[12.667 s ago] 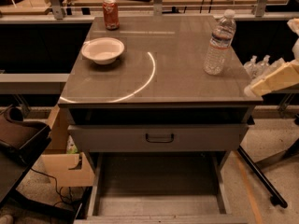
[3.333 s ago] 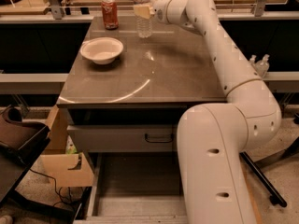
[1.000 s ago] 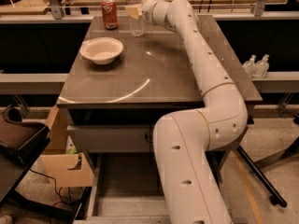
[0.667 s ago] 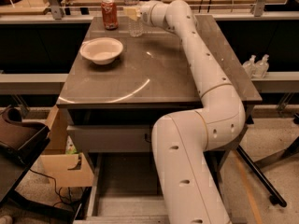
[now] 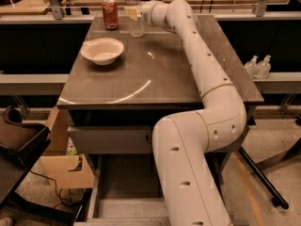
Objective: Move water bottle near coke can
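The water bottle (image 5: 136,26) is a clear ribbed bottle with a white cap, upright at the far edge of the grey table (image 5: 178,79). The coke can (image 5: 110,14), red with a silver top, stands just to its left with a small gap between them. My gripper (image 5: 134,12) reaches in from the right at the end of the long cream arm and is shut on the bottle's upper half, its tan fingers (image 5: 133,13) covering the label. The bottle's base is at or just above the tabletop; I cannot tell which.
A white round bowl (image 5: 102,51) sits on the table's left side, in front of the can. Two small pump bottles (image 5: 257,66) stand on a ledge to the right. The drawer below the table hangs open (image 5: 122,192). A cardboard box (image 5: 66,168) sits lower left.
The bottle, first standing free at the table's right side, has been picked up and carried left to the far edge beside the can. Over the last second it moved only slightly.
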Available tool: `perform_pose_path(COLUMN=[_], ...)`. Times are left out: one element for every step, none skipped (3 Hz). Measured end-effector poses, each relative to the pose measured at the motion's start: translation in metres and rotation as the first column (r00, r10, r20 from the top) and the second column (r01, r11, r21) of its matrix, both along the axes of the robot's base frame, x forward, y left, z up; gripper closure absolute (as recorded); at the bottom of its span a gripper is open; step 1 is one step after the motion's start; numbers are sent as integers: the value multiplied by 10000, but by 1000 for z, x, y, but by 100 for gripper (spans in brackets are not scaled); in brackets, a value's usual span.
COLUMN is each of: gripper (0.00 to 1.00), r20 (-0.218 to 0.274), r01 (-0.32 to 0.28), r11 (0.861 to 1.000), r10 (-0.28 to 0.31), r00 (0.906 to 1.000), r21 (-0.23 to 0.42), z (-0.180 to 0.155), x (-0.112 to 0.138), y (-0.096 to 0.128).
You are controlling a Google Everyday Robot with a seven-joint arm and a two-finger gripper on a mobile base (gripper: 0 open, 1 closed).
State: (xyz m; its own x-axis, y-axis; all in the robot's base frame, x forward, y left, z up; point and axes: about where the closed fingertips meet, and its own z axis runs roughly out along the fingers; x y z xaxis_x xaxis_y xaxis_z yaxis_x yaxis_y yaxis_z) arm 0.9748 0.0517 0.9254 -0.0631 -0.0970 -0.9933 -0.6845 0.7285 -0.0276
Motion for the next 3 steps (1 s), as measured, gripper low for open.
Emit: perform_pose_path(gripper=[62, 38, 15], r20=[0, -1, -25], r01=[0, -1, -36], r11=[10000, 10000, 10000], r10=[0, 1, 36], r00=[10000, 10000, 10000], r21=[0, 0, -5], z=[0, 0, -2], x=[-1, -1, -1], y=[0, 0, 4])
